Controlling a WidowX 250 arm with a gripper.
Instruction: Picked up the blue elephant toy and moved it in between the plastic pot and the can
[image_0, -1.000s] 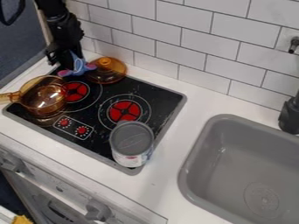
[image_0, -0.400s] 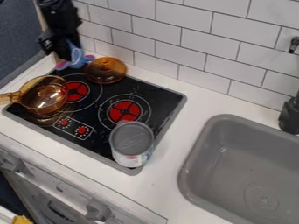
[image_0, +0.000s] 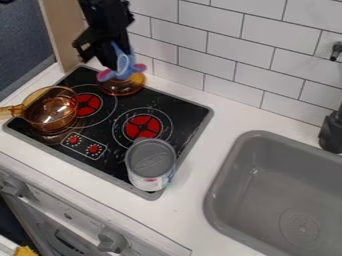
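Above the rear of the toy stove (image_0: 190, 117), the gripper (image_0: 112, 52) points downward, its jaws pinching the upper part of the blue elephant toy (image_0: 121, 67). The toy hangs beneath, its pink-ended parts spread to either side, overlapping my view of the amber lid (image_0: 124, 87). The raised hold appears intended to give clearance over the cookware during transfer.

Positions of the reference items, as seen from where I stand:
- The plastic pot (image_0: 53, 119) is upright on the left of the stove, beside the left burner (image_0: 87, 104), with its handle (image_0: 11, 111) directed outward over the counter (image_0: 194, 170). That orientation leaves the side facing the can free of obstruction.
- The can (image_0: 151, 160) is upright near the front right corner, in front of the right burner (image_0: 142, 127).

Placement zone: the stretch between pot and can, near the printed control panel (image_0: 84, 145). The pot and can serve as its two boundaries.

Judged status: the lift is complete; transport and release remain. The next move calls for travel forward, then a vertical descent. Caution: lowering too near the pot or can could tip either one, and a high release could let the soft-looking toy roll out of the zone
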